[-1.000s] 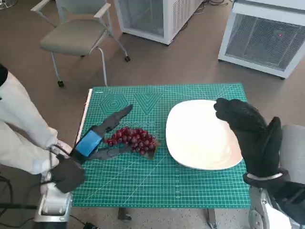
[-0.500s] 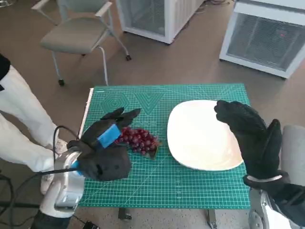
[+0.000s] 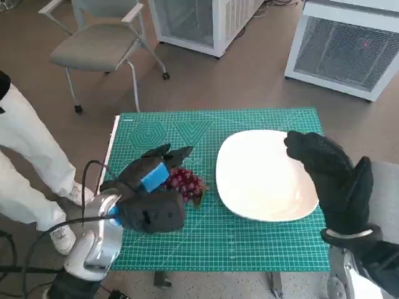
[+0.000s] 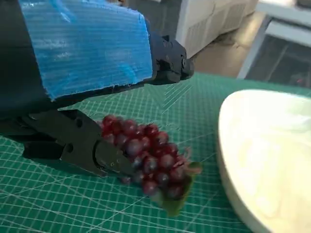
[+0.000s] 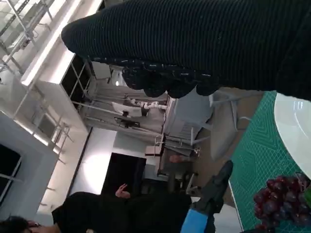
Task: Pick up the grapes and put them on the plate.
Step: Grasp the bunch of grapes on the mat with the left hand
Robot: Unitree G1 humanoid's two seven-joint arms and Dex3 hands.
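My blue-taped black left hand [image 3: 149, 177] has swung in over the cluster of dark red grapes [image 3: 185, 182] beside the large white plate [image 3: 262, 177], its fingers [image 4: 85, 145] spread around them but not yet gripping, so the pick is still pending.

Black left hand with blue-taped back [image 3: 154, 176] low over the mat, fingers [image 4: 77, 141] spread apart, probably nothing gripped, while the right hand in black knitted glove [image 3: 327, 174] hangs raised, fingers loosely extended, empty.

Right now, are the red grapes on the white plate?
No: the bunch of red grapes lies on the green cutting mat, beside the white plate, apart from it.
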